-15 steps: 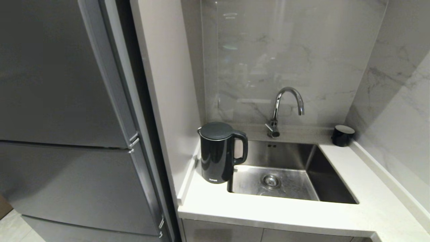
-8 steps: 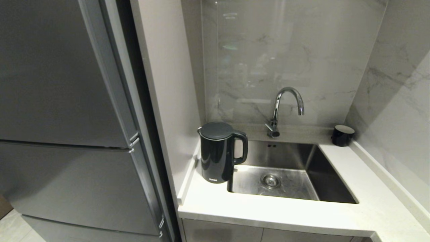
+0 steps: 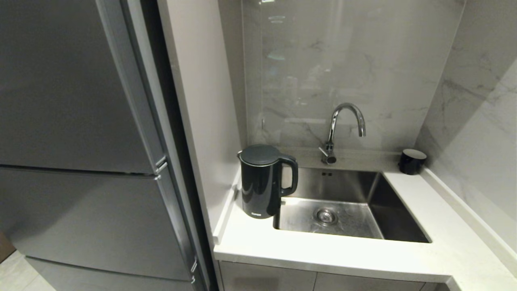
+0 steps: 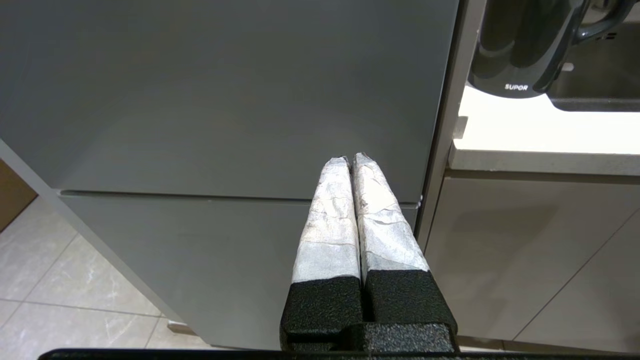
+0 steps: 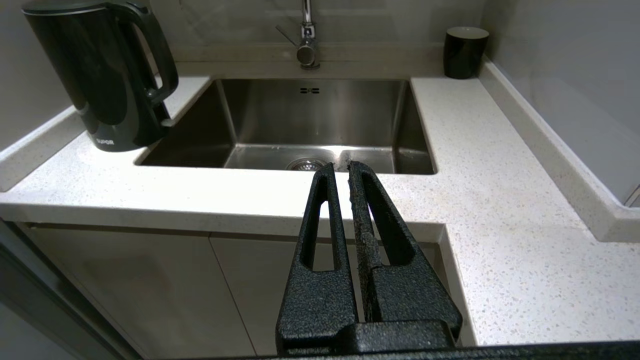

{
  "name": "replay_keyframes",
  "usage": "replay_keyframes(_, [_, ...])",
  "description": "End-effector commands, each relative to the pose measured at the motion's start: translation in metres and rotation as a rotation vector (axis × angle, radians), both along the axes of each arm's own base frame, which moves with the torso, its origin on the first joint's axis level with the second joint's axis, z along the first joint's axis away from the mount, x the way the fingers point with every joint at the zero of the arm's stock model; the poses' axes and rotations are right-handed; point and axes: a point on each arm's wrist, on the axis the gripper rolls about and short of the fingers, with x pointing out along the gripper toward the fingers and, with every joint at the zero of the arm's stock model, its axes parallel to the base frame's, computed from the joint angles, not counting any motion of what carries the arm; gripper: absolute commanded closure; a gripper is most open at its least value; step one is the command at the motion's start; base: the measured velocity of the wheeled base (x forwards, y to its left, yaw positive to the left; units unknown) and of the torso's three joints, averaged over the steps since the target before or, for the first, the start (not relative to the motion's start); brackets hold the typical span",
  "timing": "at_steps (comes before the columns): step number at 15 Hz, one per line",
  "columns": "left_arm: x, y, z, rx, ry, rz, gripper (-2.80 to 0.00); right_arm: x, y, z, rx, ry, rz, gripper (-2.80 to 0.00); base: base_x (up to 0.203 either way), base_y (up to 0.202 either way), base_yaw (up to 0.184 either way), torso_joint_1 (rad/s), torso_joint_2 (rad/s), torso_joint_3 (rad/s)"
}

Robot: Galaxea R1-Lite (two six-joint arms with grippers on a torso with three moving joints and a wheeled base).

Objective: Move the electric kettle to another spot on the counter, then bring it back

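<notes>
Beyond both end effectors, kettle point(image 3: 261, 182)

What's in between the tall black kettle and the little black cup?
The steel sink and curved chrome tap lie between the glossy black kettle and small black cup, in the head view.

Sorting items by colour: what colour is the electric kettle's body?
Glossy black; the electric kettle shows best in the right wrist view.

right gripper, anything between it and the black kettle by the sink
Nothing visible blocks it. The shut right gripper hangs in front of the white speckled counter, and only bare worktop edge and a corner of the steel sink separate it from the glossy black electric kettle, whose loop handle faces the sink.
</notes>
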Motion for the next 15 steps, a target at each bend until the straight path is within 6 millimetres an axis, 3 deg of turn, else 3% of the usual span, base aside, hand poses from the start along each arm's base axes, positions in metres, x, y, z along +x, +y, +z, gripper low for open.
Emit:
replay_keyframes(1, [0.0002,0.0,-0.0001,0.001,0.003,0.0,0.0,0.0,0.0,0.0,0.0,0.0,-0.001,0.0,0.0,0.0,0.0,-0.107,0.27,0.146])
replay_keyframes(15, [0.0002,0.0,-0.0002,-0.002,0.003,0.001,0.0,0.0,0.0,0.0,0.0,0.0,-0.001,0.0,0.0,0.0,0.0,-0.129,0.33,0.195])
